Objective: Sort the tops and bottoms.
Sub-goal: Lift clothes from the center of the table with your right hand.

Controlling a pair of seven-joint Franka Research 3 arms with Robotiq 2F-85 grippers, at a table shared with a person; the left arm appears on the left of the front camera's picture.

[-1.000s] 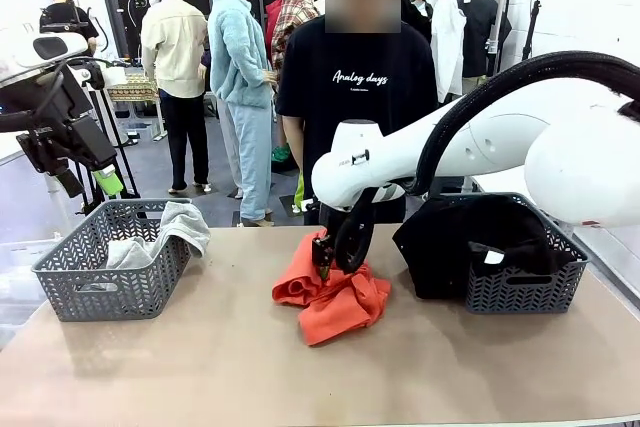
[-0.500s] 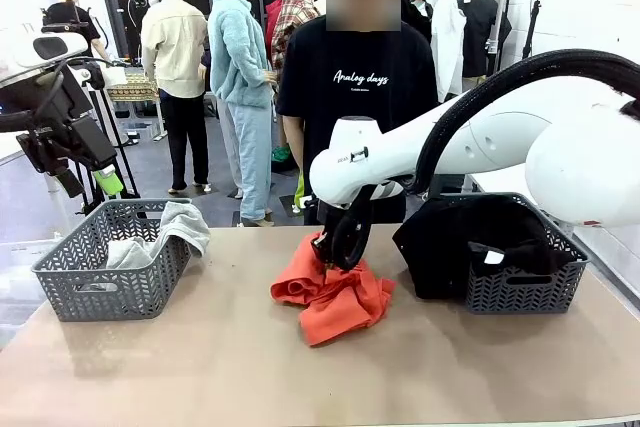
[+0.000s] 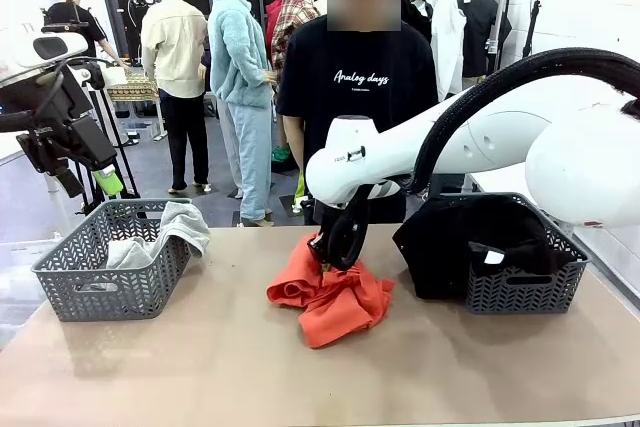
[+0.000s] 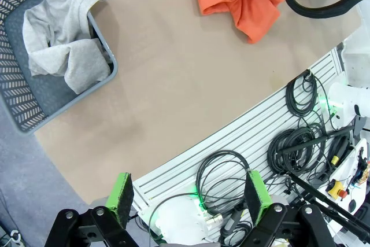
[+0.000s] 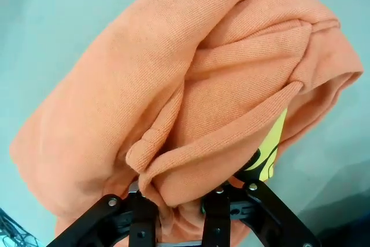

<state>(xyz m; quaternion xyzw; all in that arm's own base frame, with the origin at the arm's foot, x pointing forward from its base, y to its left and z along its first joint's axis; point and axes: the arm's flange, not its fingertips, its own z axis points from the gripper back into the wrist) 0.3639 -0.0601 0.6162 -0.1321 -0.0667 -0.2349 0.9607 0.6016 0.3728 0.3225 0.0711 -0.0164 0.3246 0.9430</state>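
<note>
Right tool (image 3: 322, 247) down at mid-table, fingers (image 5: 215, 215) pinched together on a fold of the orange-red top (image 3: 330, 297); bunched knit bulging up between the black links in the right wrist view, with a sliver of yellow-and-black print (image 5: 272, 148) beside the clamp. Rest of that top crumpled on the table (image 3: 200, 367), between the 2 baskets. Left tool (image 4: 188, 198) raised off the table's left side, green pads (image 4: 119, 195) standing wide apart with nothing between them, looking down over the table's near edge and coils of cable below it. Light grey top (image 3: 175, 227) draped in and over the rim of the grey basket (image 3: 110, 287) at left. Black bottoms (image 3: 470, 232) heaped in the dark basket (image 3: 520, 287) at right, spilling over its left side. Person in a black lettered T-shirt (image 3: 358, 82) standing at the far side
</note>
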